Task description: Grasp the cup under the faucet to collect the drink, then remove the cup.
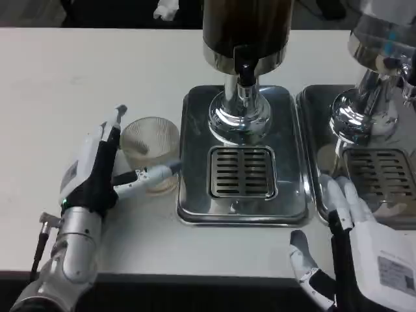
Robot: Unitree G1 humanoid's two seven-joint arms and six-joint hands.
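A clear ribbed cup stands upright on the white table, just left of the steel drip tray, not under the black faucet. My left hand is beside it on the left. The straight fingers lie along the cup's left side and the thumb reaches across its near side, close to or touching the glass without a firm grip. My right hand is at the near right with its fingers spread and nothing in them, its fingertips at the second tray's front corner.
The dispenser's dark tank and chrome column rise above a slotted grate. A second dispenser with its own tray stands to the right. The table's near edge runs close below both hands.
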